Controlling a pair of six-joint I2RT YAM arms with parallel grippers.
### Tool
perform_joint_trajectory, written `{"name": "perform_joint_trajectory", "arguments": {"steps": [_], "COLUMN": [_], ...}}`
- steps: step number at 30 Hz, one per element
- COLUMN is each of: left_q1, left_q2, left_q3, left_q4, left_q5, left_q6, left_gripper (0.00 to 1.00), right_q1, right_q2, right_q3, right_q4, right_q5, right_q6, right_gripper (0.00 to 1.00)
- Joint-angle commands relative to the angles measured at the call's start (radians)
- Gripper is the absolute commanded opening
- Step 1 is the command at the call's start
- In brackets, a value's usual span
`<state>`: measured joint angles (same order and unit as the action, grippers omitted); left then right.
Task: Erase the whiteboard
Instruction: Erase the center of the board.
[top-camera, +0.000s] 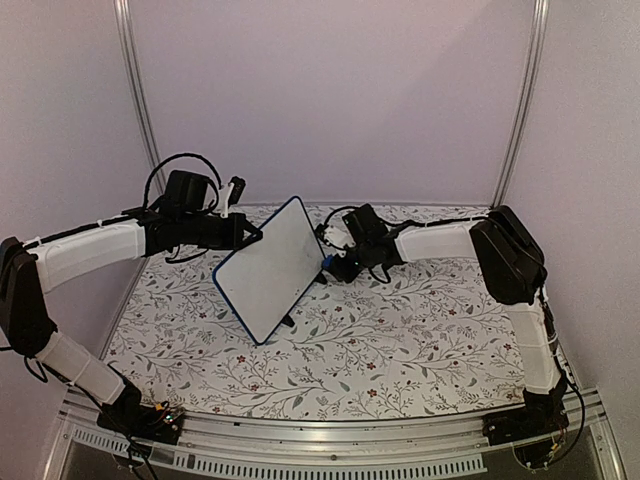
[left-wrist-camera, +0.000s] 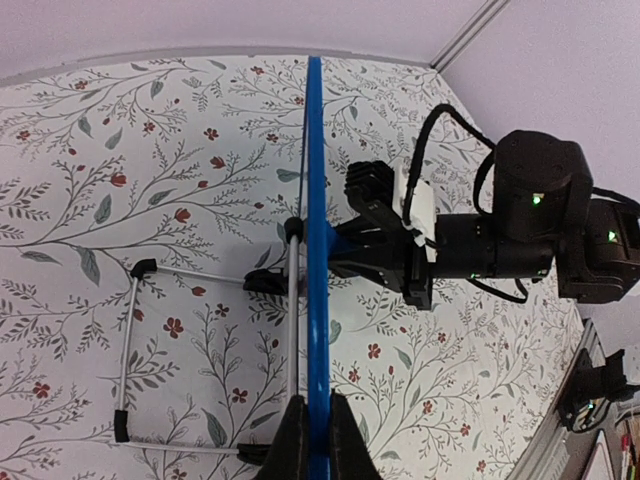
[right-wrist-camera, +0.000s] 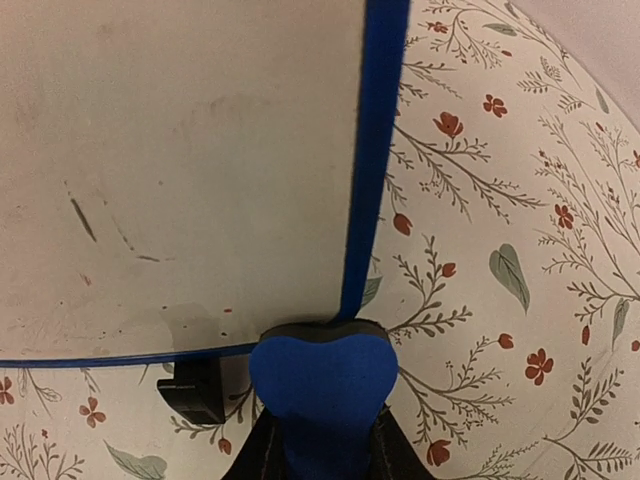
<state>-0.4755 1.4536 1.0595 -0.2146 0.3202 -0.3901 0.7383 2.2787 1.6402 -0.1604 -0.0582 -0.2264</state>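
Note:
The whiteboard (top-camera: 268, 272) stands tilted above the floral table, white face toward the right arm. My left gripper (top-camera: 250, 234) is shut on its upper left edge; in the left wrist view the blue edge (left-wrist-camera: 316, 250) runs straight up from between the fingers (left-wrist-camera: 291, 442). My right gripper (top-camera: 330, 262) is shut on a blue eraser (right-wrist-camera: 322, 385), whose dark felt side presses on the board's corner. In the right wrist view the whiteboard face (right-wrist-camera: 180, 150) carries faint dark streaks (right-wrist-camera: 84, 219) and smudges.
A wire stand (left-wrist-camera: 135, 350) with black feet hangs off the board's back, and one black foot (right-wrist-camera: 195, 388) shows under its lower edge. The right arm's wrist (left-wrist-camera: 520, 230) lies close to the board. Pale walls and metal posts (top-camera: 137, 100) enclose the floral tablecloth (top-camera: 400, 330).

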Motion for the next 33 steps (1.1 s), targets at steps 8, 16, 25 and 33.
{"name": "perform_joint_trajectory", "arguments": {"steps": [8, 16, 25, 33], "left_q1": [-0.032, -0.033, -0.032, -0.033], "left_q2": [0.020, 0.021, 0.021, 0.020], "left_q3": [-0.003, -0.003, -0.003, -0.003], "left_q4": [-0.044, -0.043, -0.044, -0.043], "left_q5": [0.060, 0.059, 0.060, 0.061], "left_q6": [0.023, 0.025, 0.024, 0.023], "left_gripper": [0.00, 0.00, 0.00, 0.00], "right_q1": [0.071, 0.076, 0.081, 0.077], "right_q2": [-0.083, -0.121, -0.134, -0.057], "right_q3": [0.010, 0.025, 0.001, -0.081], "right_q4": [0.054, 0.089, 0.105, 0.091], "right_q5": [-0.065, -0.101, -0.098, -0.089], "right_q6": [-0.027, -0.071, -0.063, -0.064], "right_gripper": [0.15, 0.16, 0.16, 0.16]}}
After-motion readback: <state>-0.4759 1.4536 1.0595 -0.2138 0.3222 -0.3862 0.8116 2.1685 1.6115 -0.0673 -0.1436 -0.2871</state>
